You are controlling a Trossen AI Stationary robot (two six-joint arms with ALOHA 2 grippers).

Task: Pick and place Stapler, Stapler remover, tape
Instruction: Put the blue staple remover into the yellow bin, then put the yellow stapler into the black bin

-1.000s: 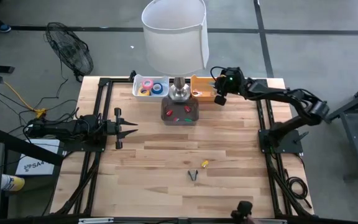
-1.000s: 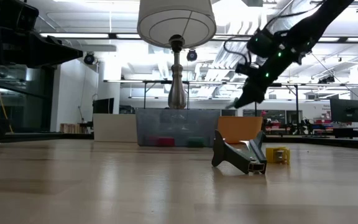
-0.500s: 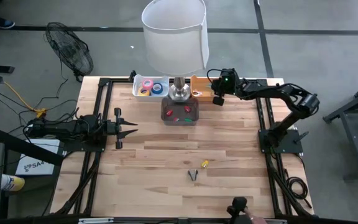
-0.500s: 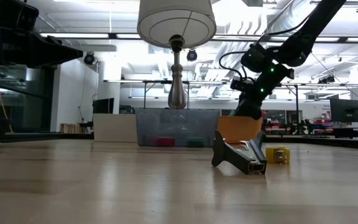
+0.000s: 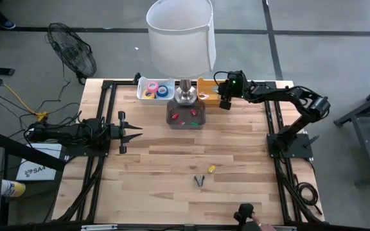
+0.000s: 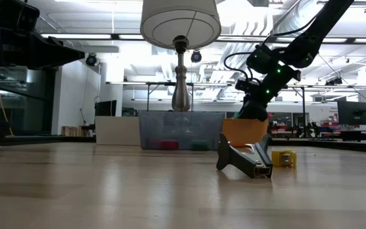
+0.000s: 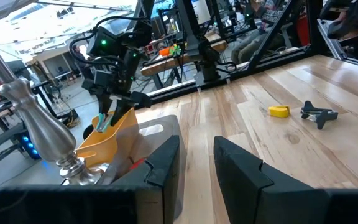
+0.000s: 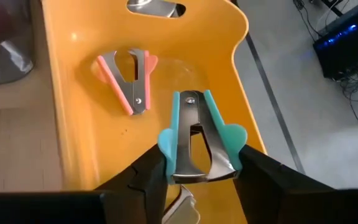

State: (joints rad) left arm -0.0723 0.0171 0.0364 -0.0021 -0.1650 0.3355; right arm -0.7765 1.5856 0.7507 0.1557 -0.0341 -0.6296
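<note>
I've got the right end effector point(image 8: 194, 177) clamped on teal stapler remover point(image 8: 194, 140) over orange bin point(image 8: 73, 124), ready to drop; left end effector point(image 5: 132, 133) parked, fingers apart.

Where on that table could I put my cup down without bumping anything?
The wide bare wood between the waiting left gripper and the stapler remover near the front is free. The back edge is crowded: tape tray, lamp, clear bin, orange tray, where the right gripper holds a teal stapler remover.

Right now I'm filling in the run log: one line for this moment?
right gripper: holds teal staple remover over orange bin | pink remover: in bin | left gripper: idle, open
</note>
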